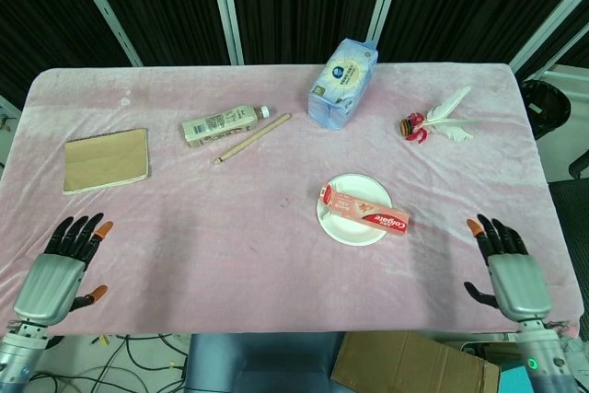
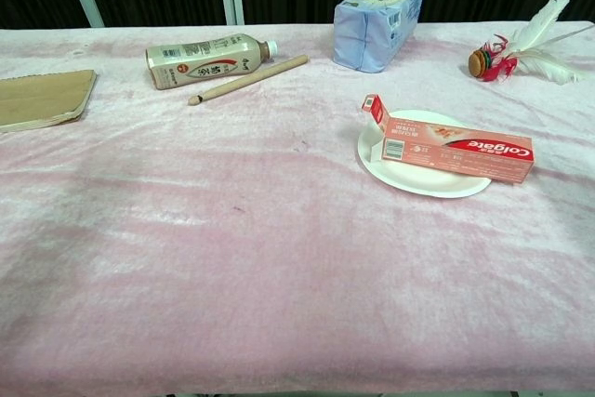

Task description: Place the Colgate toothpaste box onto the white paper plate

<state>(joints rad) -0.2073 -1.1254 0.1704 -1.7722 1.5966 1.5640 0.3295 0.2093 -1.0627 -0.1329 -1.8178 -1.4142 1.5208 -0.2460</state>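
Red Colgate toothpaste box [image 1: 366, 212] on white paper plate [image 1: 345, 228], well apart from right hand [image 1: 511, 269] fingers [image 1: 490, 231].

cloth [image 2: 232, 258]: pink, velvety, matt, sheen seen in patches | plate [image 2: 409, 178]: white paper, matt | box [image 2: 456, 151]: printed card, slight gloss | pack [image 2: 376, 11]: glossy plastic film | stick [image 2: 246, 79]: bare wood, matt | notebook [image 2: 42, 99]: brown kraft paper | hands [image 1: 53, 278]: grey brushed-metal backs
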